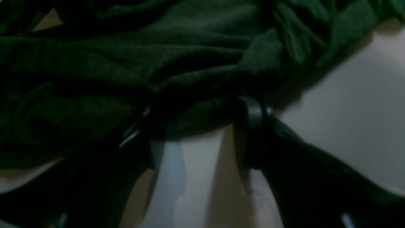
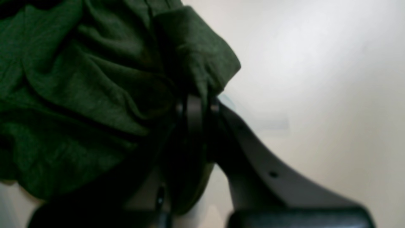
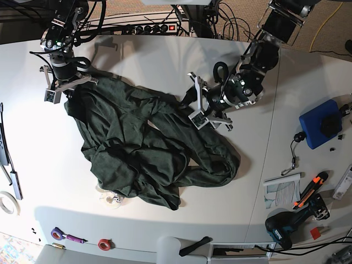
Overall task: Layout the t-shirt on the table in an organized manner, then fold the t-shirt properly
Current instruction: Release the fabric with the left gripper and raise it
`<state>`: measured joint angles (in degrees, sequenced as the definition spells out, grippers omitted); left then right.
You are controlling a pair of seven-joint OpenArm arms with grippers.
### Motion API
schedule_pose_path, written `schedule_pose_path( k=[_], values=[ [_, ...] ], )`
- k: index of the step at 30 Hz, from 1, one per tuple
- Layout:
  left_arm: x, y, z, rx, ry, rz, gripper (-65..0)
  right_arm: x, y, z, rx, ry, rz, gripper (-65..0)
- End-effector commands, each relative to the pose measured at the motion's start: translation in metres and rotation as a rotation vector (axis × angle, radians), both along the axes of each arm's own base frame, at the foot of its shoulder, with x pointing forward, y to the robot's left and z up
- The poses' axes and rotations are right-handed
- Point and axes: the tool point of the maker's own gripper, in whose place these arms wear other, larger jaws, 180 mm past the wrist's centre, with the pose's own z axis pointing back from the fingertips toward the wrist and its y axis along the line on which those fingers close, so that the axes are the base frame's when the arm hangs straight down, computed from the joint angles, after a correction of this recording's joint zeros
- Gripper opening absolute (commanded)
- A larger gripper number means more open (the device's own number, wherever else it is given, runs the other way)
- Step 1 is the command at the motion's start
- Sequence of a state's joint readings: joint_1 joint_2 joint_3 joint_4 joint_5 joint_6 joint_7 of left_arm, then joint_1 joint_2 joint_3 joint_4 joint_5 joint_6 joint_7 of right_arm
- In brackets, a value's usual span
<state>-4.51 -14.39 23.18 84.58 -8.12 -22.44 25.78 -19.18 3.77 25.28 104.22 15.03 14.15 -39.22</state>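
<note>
The dark green t-shirt (image 3: 148, 154) lies crumpled in the middle of the white table (image 3: 44, 181), twisted and bunched toward the front. My right gripper (image 3: 66, 96) is at the shirt's far left corner; in the right wrist view its fingers (image 2: 193, 114) are shut on a bunched fold of the t-shirt (image 2: 79, 95). My left gripper (image 3: 191, 105) is at the shirt's far right edge. In the left wrist view its fingers (image 1: 253, 126) stand wide apart, with the edge of the t-shirt (image 1: 158, 63) lying between the tips, and the table (image 1: 348, 110) shows below.
A blue box (image 3: 320, 122), a cordless drill (image 3: 289, 225), an orange cutter (image 3: 308, 197) and papers (image 3: 280, 190) lie on the right panel. Tape rolls (image 3: 103, 243) sit near the front edge. A power strip (image 3: 148, 27) and cables run along the back.
</note>
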Motion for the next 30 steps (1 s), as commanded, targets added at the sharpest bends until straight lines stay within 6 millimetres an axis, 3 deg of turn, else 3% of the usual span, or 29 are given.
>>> schedule_pose_path(
  k=[1,3,6,11,18,24,27,30],
  values=[
    [0.001,0.012,-0.011,0.08,0.016,0.01,-31.5,0.006,-0.003,0.012,-0.016,-0.042,0.005,-65.0],
    [0.0,0.015,-0.018,0.089,0.034,0.015,-37.0,0.006,-0.003,0.012,-0.016,-0.042,0.005,-65.0],
    [-0.006,0.016,-0.022,0.103,0.052,-0.007,-65.0,0.007,-0.003,0.012,-0.017,-0.043,0.005,-65.0],
    [-0.019,0.037,-0.021,0.196,0.106,-0.077,-65.0,0.007,-0.003,0.012,-0.017,-0.043,0.005,-65.0],
    [-0.032,0.088,0.02,0.275,0.073,-0.098,-65.0,0.007,-0.003,0.013,-0.017,-0.044,0.005,-65.0],
    [-0.041,0.112,0.046,0.36,-0.001,-0.116,-65.0,0.007,-0.003,0.013,-0.017,-0.044,0.005,-65.0],
    [-0.029,0.134,0.049,0.486,-0.064,-0.099,-65.0,0.006,-0.003,0.012,-0.017,-0.04,0.005,-65.0],
    [-0.001,0.164,0.064,0.614,-0.197,-0.003,-65.0,0.006,-0.003,0.011,-0.015,-0.036,0.005,-65.0]
  ],
)
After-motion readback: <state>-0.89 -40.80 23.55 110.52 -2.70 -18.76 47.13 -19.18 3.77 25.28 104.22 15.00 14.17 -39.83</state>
